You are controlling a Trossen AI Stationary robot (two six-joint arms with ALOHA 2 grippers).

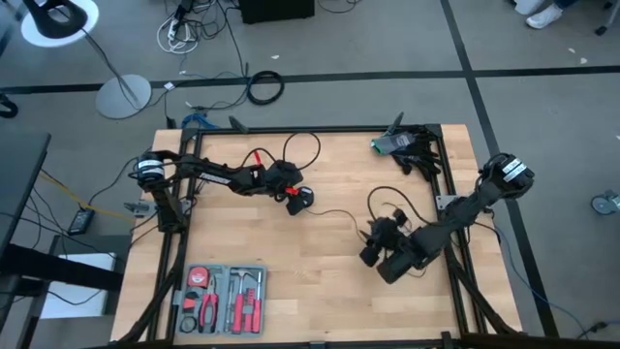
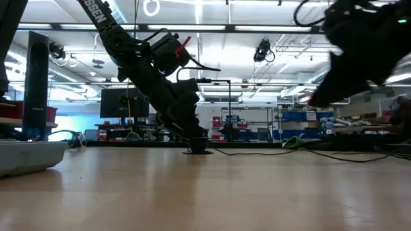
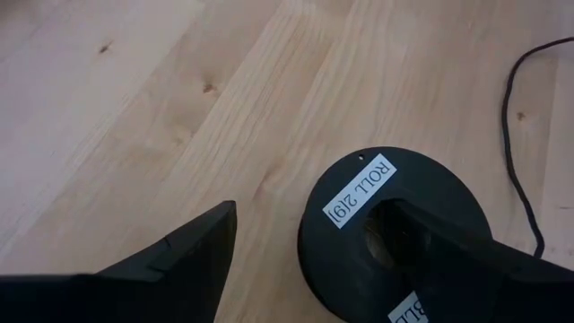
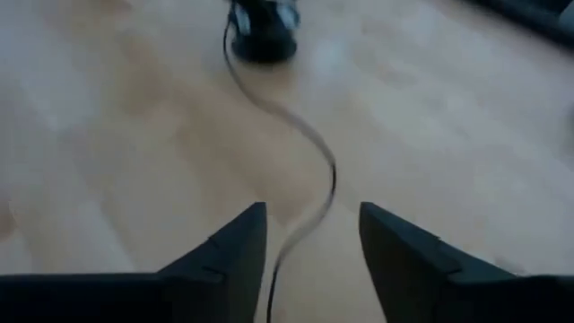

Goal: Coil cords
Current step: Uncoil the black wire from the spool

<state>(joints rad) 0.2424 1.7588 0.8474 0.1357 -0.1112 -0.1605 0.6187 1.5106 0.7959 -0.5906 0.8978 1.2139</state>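
The left gripper (image 3: pixel 309 260) stands with its fingers spread wide: one finger (image 3: pixel 170 260) sits over bare wood, the other finger (image 3: pixel 448 256) lies over the centre hole of the round black puck (image 3: pixel 395 202), which carries a white label. The frames do not show whether that finger touches the puck. In the high view the left gripper (image 1: pixel 294 197) is just left of the table's middle, tip down at the puck (image 1: pixel 303 201), and the low view shows the arm slanting down to the puck (image 2: pixel 197 151) on the table surface. The right gripper (image 4: pixel 314 260) has its fingers parted by a narrow gap, with the cord (image 4: pixel 305 161) lying on the table below, seen through that gap. From there the cord snakes across the wood to the puck (image 4: pixel 260 31) farther off. In the high view the right gripper (image 1: pixel 370 247) is right of centre, and the cord (image 1: pixel 334 213) runs as a thin black line from the puck toward it, forming a loose loop (image 1: pixel 387 201) just beyond the gripper. The wooden table (image 1: pixel 320 291) also carries a tool tray (image 1: pixel 220 298) with red-handled tools at its near left corner, and a dark object with a green part (image 1: pixel 397 145) at its far right corner. On the floor beyond the table lies a coiled black cable (image 1: pixel 265 87) and a lamp base (image 1: pixel 123 95).
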